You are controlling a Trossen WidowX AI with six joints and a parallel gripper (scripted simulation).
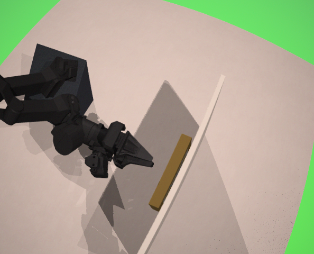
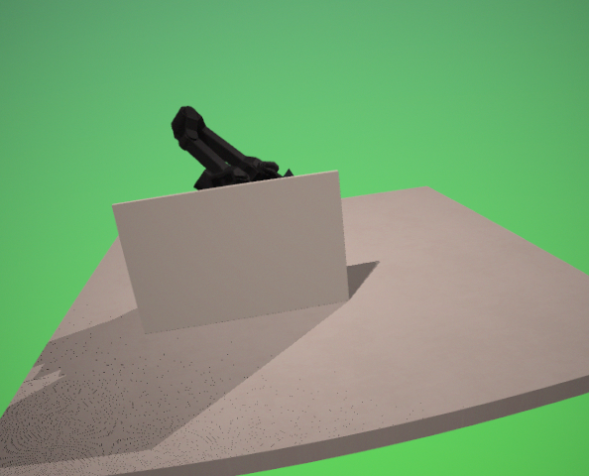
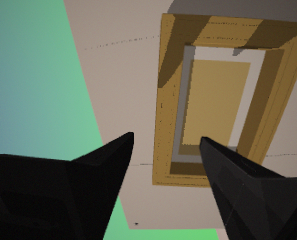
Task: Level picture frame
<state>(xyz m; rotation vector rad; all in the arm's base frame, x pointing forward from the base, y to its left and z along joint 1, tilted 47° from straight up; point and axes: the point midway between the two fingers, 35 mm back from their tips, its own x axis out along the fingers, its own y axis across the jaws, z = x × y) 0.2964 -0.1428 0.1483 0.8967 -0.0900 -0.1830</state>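
The picture frame [image 1: 171, 170] [image 3: 167, 110] is wooden, with a pale mat and a tan middle. It hangs on the near face of the upright wall panel [image 1: 164, 210] [image 2: 233, 251] [image 3: 123, 75]. The top view shows its top edge; in the exterior view the panel hides it. The screw and notched strip are out of sight, and I cannot tell which side is higher. My gripper [image 1: 153, 161] [image 3: 166, 139] is open and empty. Its fingertips are in front of the frame, apart from it; the wrist view shows the right fingertip over the frame's lower part.
The table [image 1: 124, 41] [image 2: 464, 307] carries the wall panel and the dark block [image 1: 87, 90] beneath the arm's base. The panel's pale top edge runs diagonally in the top view, and its broad shadow falls on the table. Part of the arm shows above the panel in the exterior view.
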